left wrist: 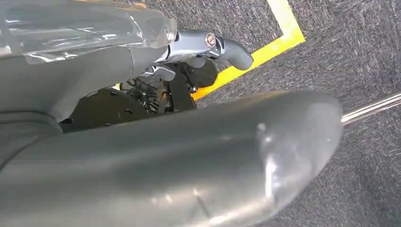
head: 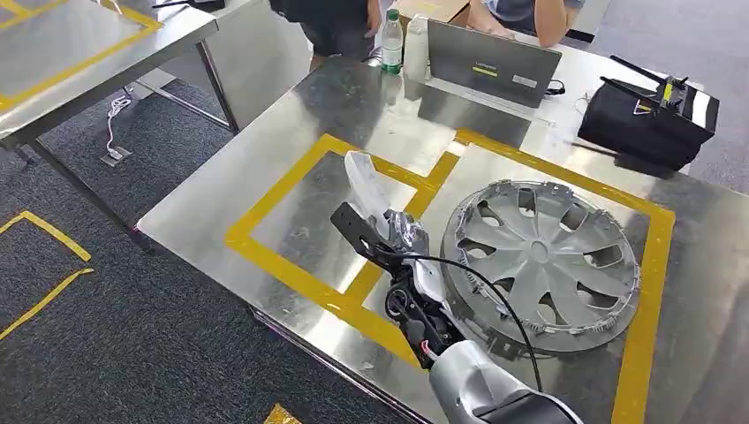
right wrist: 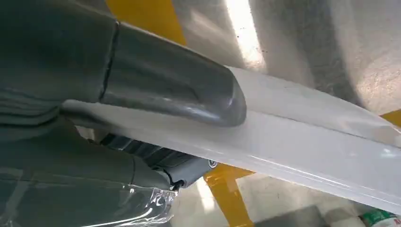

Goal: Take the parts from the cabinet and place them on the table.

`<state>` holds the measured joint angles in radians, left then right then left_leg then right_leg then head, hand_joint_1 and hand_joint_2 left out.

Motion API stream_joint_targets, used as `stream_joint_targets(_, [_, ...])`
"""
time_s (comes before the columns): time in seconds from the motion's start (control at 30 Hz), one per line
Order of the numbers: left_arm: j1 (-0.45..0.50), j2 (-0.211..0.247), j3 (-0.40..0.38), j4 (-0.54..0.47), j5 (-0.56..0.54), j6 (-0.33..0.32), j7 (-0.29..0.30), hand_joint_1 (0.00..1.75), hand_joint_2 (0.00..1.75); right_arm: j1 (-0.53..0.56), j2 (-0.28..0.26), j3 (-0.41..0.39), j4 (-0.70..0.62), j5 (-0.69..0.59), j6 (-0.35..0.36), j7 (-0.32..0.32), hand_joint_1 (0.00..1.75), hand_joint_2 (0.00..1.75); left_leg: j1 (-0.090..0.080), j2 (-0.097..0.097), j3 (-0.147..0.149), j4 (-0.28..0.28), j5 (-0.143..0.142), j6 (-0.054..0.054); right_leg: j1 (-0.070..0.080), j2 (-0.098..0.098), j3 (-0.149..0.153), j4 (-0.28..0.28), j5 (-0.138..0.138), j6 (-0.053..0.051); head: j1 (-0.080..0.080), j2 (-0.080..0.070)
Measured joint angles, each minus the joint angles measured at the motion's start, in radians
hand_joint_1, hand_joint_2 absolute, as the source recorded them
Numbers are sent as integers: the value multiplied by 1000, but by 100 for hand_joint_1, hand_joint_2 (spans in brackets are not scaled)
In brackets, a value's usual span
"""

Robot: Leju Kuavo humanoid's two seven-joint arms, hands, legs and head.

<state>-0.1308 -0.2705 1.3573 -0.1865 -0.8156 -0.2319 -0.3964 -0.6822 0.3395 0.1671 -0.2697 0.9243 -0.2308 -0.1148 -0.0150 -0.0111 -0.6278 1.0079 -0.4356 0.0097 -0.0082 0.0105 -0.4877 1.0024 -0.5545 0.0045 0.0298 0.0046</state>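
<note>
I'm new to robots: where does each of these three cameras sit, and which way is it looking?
Head view: high on the body, looking down at the steel table, hubcap and right hand holding a white part.
Left wrist view: behind the left hand, facing carpet and yellow floor tape.
Right wrist view: behind the right hand, thumb on the white part.
Head and right wrist views share the part and table.

A laptop [head: 488,64] stood open at the far edge of the table, its lid's back facing the camera. Just left of it stood a clear bottle with a green cap [head: 391,42] beside a white bottle [head: 415,48]. A black device with antennas [head: 651,117] sat near the far right corner. A person [head: 530,16] sat behind the laptop. A white cable [head: 113,132] lay on the grey carpet [head: 132,336], which bore yellow tape lines [head: 44,265].
</note>
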Motion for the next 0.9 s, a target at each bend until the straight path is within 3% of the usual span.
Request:
stream_joint_targets(0.73, [-4,-3,13,0,0,2,-10,0,0,8,1,-21,6,13,1,33,0,0,0,-1,0,0,0,0,0,0,0,0,0,0,0,0])
stream_joint_targets(0.9, [-4,-4,16,0,2,8,-15,0,0,7,1,-13,6,-40,-3,20,0,0,0,-1,0,0,0,0,0,0,0,0,0,0,0,0])
